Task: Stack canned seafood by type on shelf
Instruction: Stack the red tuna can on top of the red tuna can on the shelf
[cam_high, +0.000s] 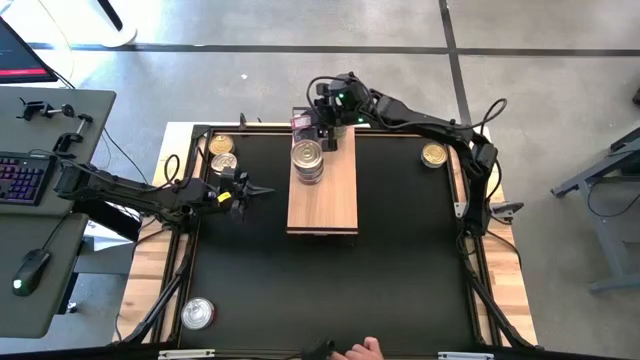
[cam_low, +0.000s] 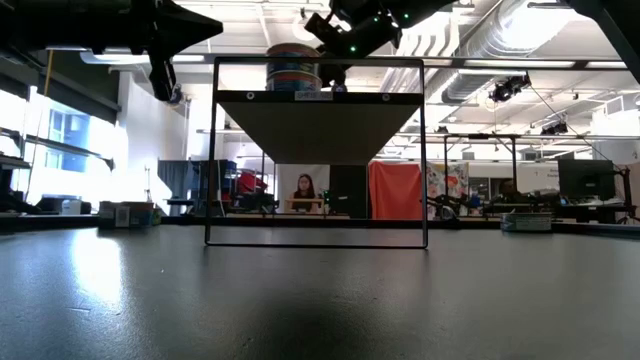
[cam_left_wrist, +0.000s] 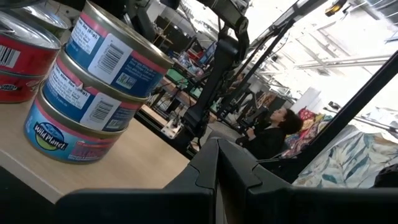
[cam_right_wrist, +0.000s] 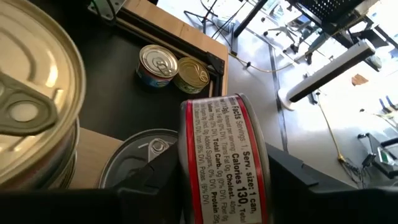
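Observation:
The shelf (cam_high: 322, 200) is a light-wood plank raised on a black frame (cam_low: 215, 150) at the mat's far middle. On it stands a stack of three blue-and-pink tins (cam_high: 308, 160) (cam_left_wrist: 93, 93), with red-labelled tins (cam_left_wrist: 22, 59) behind them. My right gripper (cam_high: 318, 124) (cam_right_wrist: 224, 186) is at the shelf's far end, shut on a red-labelled tin (cam_right_wrist: 224, 155), above a silver-lidded tin (cam_right_wrist: 144, 155) that stands on the shelf. My left gripper (cam_high: 262, 192) (cam_left_wrist: 217, 168) hangs shut and empty, left of the shelf, pointing at the stack. My right gripper pinches the red-labelled tin by its two flat faces, one finger (cam_right_wrist: 155, 180) on each. The tin stands on edge, its printed side wall (cam_right_wrist: 227, 143) toward the wrist. The fingers slant down from the right. The picture's edge cuts off the tin's underside.
Two loose tins (cam_high: 222, 145) (cam_high: 224, 162) lie on the mat at the far left, a gold one (cam_high: 433, 154) at the far right and one (cam_high: 198, 314) at the near left. A person's hand (cam_high: 365, 349) rests at the near edge.

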